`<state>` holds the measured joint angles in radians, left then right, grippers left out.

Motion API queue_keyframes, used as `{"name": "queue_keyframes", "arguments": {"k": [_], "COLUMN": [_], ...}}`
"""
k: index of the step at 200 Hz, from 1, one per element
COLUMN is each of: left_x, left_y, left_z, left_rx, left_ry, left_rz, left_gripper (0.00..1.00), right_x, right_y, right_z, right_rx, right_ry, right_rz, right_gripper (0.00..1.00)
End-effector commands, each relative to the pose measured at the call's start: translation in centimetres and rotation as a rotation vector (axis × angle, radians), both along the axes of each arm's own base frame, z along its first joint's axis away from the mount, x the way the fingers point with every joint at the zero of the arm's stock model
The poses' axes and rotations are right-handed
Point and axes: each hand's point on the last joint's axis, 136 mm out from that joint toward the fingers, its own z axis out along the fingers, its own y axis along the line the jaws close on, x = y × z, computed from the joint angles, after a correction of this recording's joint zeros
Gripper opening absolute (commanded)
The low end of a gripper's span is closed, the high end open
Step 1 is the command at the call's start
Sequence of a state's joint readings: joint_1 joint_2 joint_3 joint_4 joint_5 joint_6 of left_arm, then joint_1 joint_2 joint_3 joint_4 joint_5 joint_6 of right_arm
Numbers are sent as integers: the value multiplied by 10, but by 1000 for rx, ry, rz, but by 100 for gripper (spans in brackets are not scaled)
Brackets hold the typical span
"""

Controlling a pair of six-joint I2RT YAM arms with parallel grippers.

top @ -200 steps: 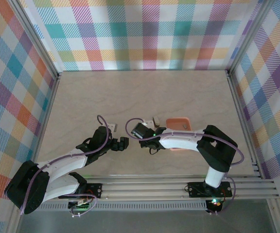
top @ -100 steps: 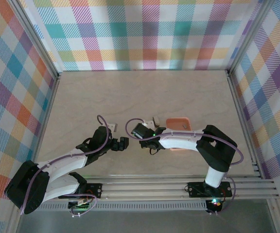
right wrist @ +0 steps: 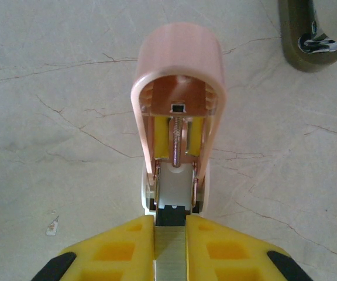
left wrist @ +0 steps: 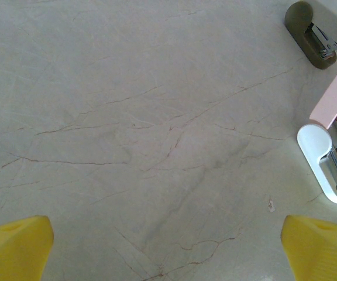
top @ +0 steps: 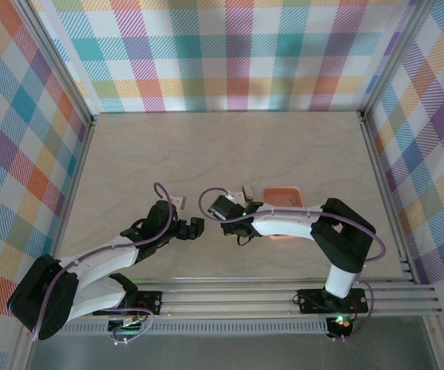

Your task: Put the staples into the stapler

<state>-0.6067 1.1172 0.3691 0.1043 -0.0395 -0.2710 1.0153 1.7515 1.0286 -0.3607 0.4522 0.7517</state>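
The pink stapler (right wrist: 179, 64) lies on the table with its lid raised, showing the spring and the pale channel inside. My right gripper (right wrist: 171, 225) is shut on a grey strip of staples (right wrist: 170, 252), whose front end sits at the rear mouth of that channel. In the left wrist view the stapler (left wrist: 326, 158) is at the right edge, with its pink lid above its white base. My left gripper (left wrist: 168, 246) hovers open over bare table to the stapler's left, holding nothing. In the top view the left gripper (top: 193, 229) and the right gripper (top: 220, 208) face each other closely.
A second stapler, olive-brown with a pale top, lies just beyond the pink one, and it also sits at the top right of the left wrist view (left wrist: 315, 26). A salmon-orange tray (top: 284, 199) stands behind the right arm. Plaid walls (top: 230, 54) enclose the table.
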Motion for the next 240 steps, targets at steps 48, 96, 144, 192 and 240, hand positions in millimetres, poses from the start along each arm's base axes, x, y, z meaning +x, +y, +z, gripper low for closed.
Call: {"name": "queue_keyframes", "arguments": {"k": [48, 96, 144, 192, 240], "left_x": [1, 1, 1, 0, 0], "left_y": [-3, -3, -2, -2, -2], "left_z": [5, 4, 5, 4, 4], "left_rx": [9, 12, 12, 13, 11], "left_ry": [-18, -16, -16, -14, -16], "left_rz": [-13, -13, -11, -13, -11], "left_gripper": [100, 100, 100, 100, 100], "right_x": [0, 3, 5, 3, 1], "right_y": [-7, -5, -4, -5, -7], "right_z": [-15, -16, -15, -16, -15], "right_rx": [-38, -35, -28, -32, -27], "right_ry": [43, 36, 28, 36, 42], "right_rz": [-19, -14, -14, -14, -16], "right_gripper": [17, 17, 17, 17, 18]}}
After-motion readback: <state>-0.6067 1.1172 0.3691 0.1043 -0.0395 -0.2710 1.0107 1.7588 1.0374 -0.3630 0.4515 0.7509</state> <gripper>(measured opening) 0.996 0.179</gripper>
